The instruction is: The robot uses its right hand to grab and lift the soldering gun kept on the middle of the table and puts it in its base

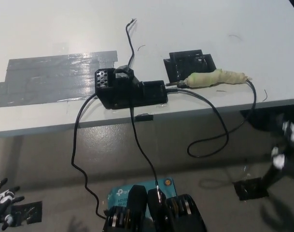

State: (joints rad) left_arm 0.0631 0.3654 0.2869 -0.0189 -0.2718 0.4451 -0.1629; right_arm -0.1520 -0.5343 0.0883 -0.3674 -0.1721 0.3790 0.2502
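Resting at the lower left corner, the mostly black left hand (3,202) hangs below the table edge with its fingers spread and nothing in them. On the opposite side, the black right hand (283,150) shows as a blurred dark shape with pale patches off the table's right near edge; whether its fingers are apart or closed cannot be told.

On the floor near the robot lies a teal box (122,192) with white lettering, partly hidden. A square of black tape (250,189) sticks to the floor at right, and a smaller dark patch (30,211) lies at lower left.

Thin black cables (79,145) drop from the table's near edge and loop over the grey floor.

On the smooth white table (209,19), close to the near edge, sits the base (130,89), a blocky matte black housing with a perforated light panel at its left end and a ring-like holder on top. Just right of it lies the soldering gun (215,78), its handle wrapped in wrinkled cream-yellow tape, its narrow metal tip pointing left at the base. It lies across a patch of black tape (188,64). Left of the base, wide strips of shiny grey duct tape (50,77) cover the tabletop.
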